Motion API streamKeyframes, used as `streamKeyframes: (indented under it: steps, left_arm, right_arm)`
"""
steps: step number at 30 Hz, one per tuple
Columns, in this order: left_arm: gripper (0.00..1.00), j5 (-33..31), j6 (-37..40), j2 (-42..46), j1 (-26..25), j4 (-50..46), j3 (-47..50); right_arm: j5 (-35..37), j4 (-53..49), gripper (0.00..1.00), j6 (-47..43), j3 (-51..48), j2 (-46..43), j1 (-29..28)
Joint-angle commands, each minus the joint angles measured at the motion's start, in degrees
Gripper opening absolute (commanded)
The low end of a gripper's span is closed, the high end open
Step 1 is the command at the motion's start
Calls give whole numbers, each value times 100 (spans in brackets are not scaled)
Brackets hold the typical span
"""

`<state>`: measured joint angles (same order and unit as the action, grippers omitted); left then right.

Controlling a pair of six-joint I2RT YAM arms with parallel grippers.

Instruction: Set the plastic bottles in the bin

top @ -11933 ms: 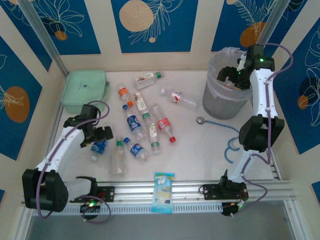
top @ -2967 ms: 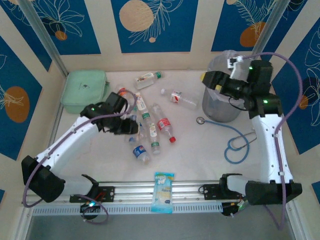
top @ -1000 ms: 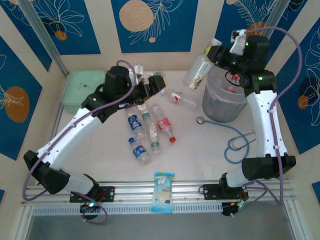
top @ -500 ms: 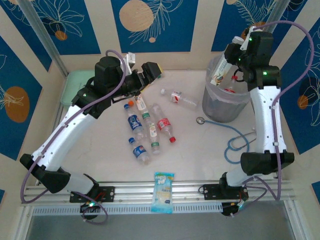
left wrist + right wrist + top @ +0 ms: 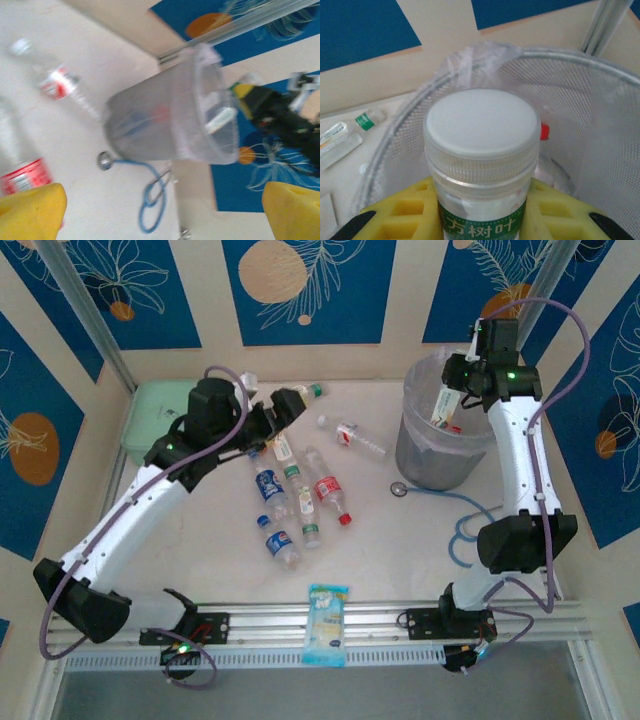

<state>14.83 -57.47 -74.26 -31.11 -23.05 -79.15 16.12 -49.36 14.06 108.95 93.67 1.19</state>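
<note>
Bottle (image 5: 481, 150), white-capped, clamped in right gripper (image 5: 482, 215) over the bin (image 5: 600, 125) mouth; long axis points down into it, cap toward the wrist. Left gripper (image 5: 272, 410) gapes empty above loose bottles (image 5: 327, 487), left of the bin.

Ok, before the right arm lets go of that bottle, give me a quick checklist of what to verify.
1. Right end effector shut on the white-capped bottle: ok.
2. That bottle over the bin opening: ok.
3. Room in the bin: ok, a red-capped bottle lies low inside.
4. Left end effector open, empty, away from the bin: ok.
5. All loose bottles off the table: not ok, several lie there.
</note>
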Motion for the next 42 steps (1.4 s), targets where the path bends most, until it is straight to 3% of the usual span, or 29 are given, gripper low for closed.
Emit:
streamKeyframes:
  steps: [1,11,18,26,35,42]
  left_arm:
    - [100,-262,422,294,129,-64,649]
    - [100,-735,1195,515,173,-657,2017]
    - [100,-485,1450,299,167,-799,2527]
    - [100,-403,1597,568,-1,-1846,2791]
    - [96,-178,977,1005,-321,-1891,3448]
    - [100,290,781,639,-483,-1166,3524]
  right_arm:
    - [-442,-181,5,29,-99,-111,232]
    - [-1216,-29,5,-69,-518,145,773]
    - [-1703,405,4,-114,-973,631,838]
    - [-1955,844,6,-33,-1293,1260,859]
    - [-2069,1288,29,215,-1614,1451,970]
    - [-2285,729,61,267,-1110,1086,1082]
